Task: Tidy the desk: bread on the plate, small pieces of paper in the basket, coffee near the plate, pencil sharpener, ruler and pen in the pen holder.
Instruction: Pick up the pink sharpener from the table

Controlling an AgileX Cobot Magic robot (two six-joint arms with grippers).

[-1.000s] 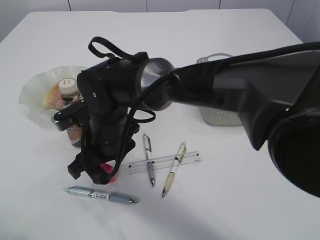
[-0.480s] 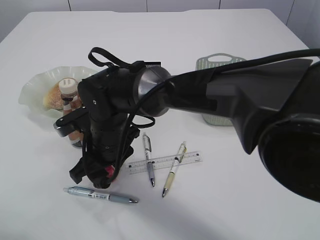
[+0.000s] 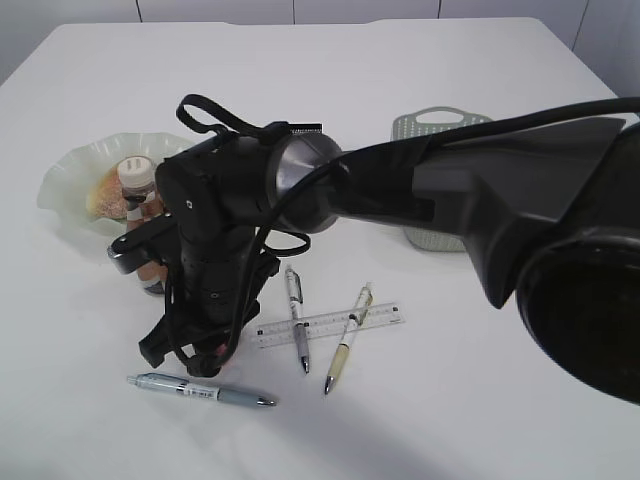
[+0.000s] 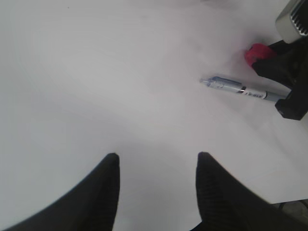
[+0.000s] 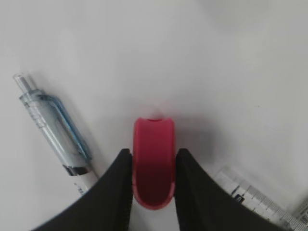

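At frame bottom, we see the right gripper (image 5: 153, 166) clamped on the red pencil sharpener (image 5: 153, 161), while the left gripper (image 4: 156, 166) jaws stand apart, empty.

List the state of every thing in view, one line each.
Right gripper: shut on pencil sharpener.
Left gripper: open, empty, above desk.
Plate: holds bread.
Coffee: upright, capped.
Ruler: flat, under two pens.
Blue pen: lying loose.
Basket: upright.

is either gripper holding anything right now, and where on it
The right gripper has its fingers pressed against the two long sides of the red pencil sharpener, which rests on the desk. The left gripper is open, holding nothing.
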